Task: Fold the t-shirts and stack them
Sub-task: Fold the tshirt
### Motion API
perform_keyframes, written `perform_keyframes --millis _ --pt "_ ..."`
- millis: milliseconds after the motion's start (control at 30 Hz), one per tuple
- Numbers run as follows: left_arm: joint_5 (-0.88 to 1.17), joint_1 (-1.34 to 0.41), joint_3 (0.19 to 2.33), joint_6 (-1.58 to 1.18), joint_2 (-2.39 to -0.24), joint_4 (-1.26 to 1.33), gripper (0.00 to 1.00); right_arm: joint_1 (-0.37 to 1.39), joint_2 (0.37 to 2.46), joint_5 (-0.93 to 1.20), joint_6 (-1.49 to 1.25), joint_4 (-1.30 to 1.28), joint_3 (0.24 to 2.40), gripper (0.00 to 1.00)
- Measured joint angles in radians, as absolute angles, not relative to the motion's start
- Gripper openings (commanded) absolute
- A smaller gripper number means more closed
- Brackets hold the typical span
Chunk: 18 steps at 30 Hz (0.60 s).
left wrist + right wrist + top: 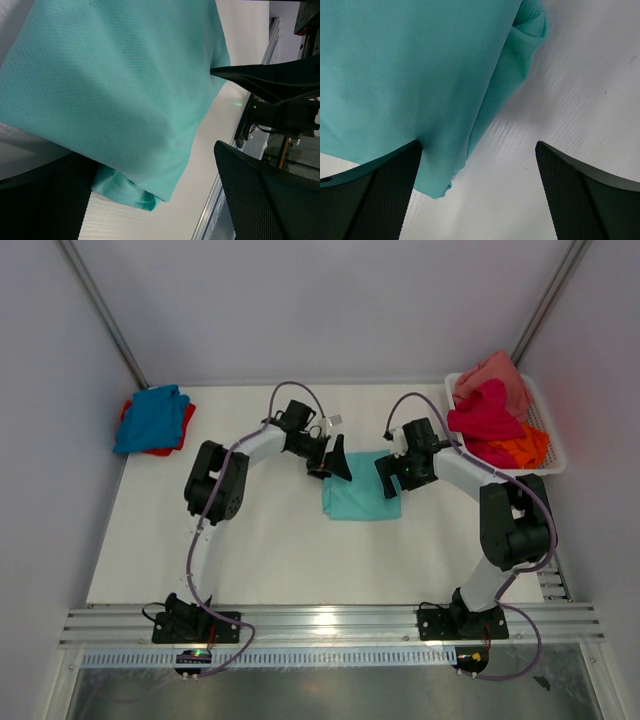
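A mint-teal t-shirt (pixel 360 495) lies folded into a small rectangle at the middle of the table. My left gripper (pixel 336 464) stands open at its left back edge. In the left wrist view the teal cloth (pixel 115 90) covers about half the frame, its hemmed corner lies between the open fingers (pixel 265 195), and the gripper (pixel 155 200) holds nothing. My right gripper (pixel 392 476) is open at the shirt's right edge. In the right wrist view the shirt's folded edge (pixel 445 100) reaches beside one finger (pixel 370 195), and bare table shows across the gripper's (pixel 477 195) gap.
A blue t-shirt (pixel 152 418) lies on a red one (pixel 160 448) at the table's back left. A white mesh basket (pixel 545 435) at the back right holds salmon pink (pixel 495 375), magenta (pixel 485 415) and orange (pixel 525 448) shirts. Grey walls close in on the table.
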<state>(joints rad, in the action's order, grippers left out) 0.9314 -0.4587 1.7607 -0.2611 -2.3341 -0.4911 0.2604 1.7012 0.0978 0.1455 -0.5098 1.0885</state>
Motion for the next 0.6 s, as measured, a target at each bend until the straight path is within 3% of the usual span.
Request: perform_keyframes --millis 500,600 --pt "0.732 -0.524 1.816 -0.229 -2.319 -0.583 0.99 0.269 1.724 0.078 0.128 -0.519 1.1 0.99" --pt "0.708 -0.53 1.823 -0.228 -2.319 -0.594 0.88 0.27 1.727 0.076 0.128 -0.522 1.103 0.99"
